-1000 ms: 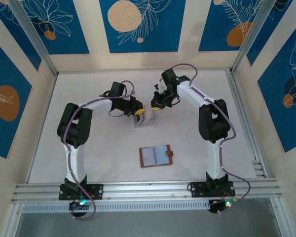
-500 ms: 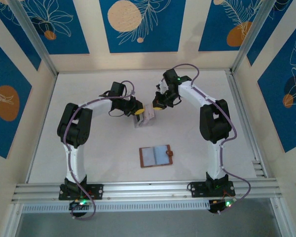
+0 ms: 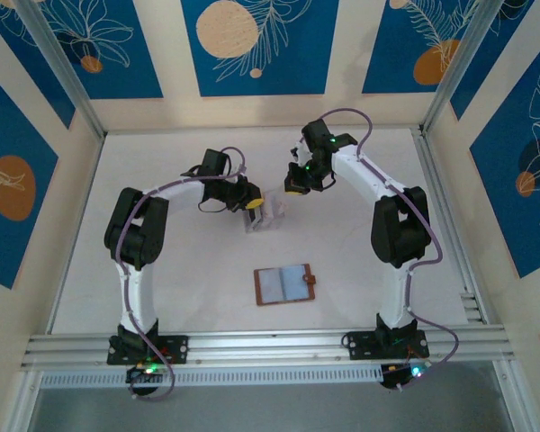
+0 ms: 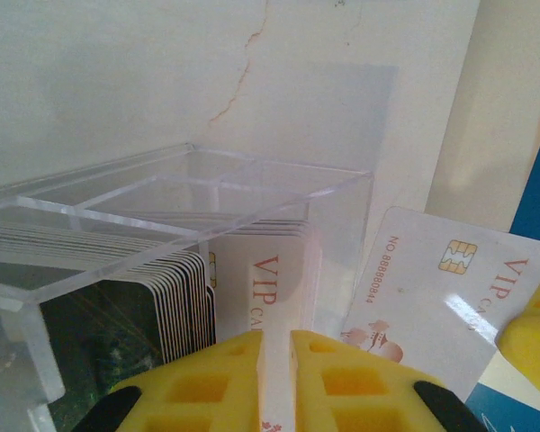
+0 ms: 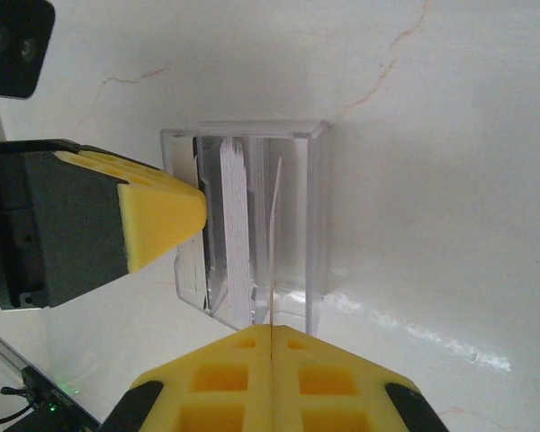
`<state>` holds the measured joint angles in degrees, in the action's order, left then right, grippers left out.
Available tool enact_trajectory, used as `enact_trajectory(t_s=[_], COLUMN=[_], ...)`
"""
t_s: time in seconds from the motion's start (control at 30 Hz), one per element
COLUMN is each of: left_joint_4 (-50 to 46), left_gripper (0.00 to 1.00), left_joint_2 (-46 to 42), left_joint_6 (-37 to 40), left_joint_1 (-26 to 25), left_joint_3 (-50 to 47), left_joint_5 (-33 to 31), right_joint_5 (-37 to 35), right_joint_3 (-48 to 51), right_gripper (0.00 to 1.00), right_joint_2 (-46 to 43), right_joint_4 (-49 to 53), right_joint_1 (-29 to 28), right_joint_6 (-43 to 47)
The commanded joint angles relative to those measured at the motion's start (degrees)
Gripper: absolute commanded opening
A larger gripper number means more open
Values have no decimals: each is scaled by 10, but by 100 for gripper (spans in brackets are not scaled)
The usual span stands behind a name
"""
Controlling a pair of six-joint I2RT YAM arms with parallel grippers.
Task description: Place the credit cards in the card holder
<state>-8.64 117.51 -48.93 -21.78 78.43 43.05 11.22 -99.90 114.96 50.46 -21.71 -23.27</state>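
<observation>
1. Credit cards point(image 4: 171, 288) stand packed upright in a clear stand point(image 4: 216, 184); 1 card point(image 4: 436, 297) is held just beside it.
2. Right gripper point(image 5: 272, 340): clamped tight on that card's edge.
3. Left gripper point(image 4: 276, 346): nearly closed, empty, in front of the stand.
4. Wallet point(image 3: 284, 284): lying open, well apart from the stand.

In the left wrist view, the white card point(image 4: 450, 288) at 4 o'clock carries "NO." and a row of digits starting with 8s, the last ones unclear. It also has a red-brown "VIP" at its 3 o'clock edge, above a cut-off word starting "C". At 6 o'clock, the front card point(image 4: 272, 288) inside the clear stand point(image 4: 162, 198) reads "VIP" over "CA", the rest hidden.
</observation>
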Motion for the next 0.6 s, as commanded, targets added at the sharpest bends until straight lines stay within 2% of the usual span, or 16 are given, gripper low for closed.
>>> enact_trajectory(t_s=[0.0, 0.57], left_joint_4=[-18, -14], left_gripper=[15, 15], left_joint_2=[17, 18], left_joint_6=[16, 17], left_joint_1=[-7, -7], left_joint_3=[5, 1], left_joint_5=[-8, -6], right_joint_5=[-7, -4], right_joint_3=[-15, -63], right_gripper=[0, 0], right_joint_2=[0, 72], right_joint_4=[23, 38], right_joint_1=[-4, -31], right_joint_6=[14, 17])
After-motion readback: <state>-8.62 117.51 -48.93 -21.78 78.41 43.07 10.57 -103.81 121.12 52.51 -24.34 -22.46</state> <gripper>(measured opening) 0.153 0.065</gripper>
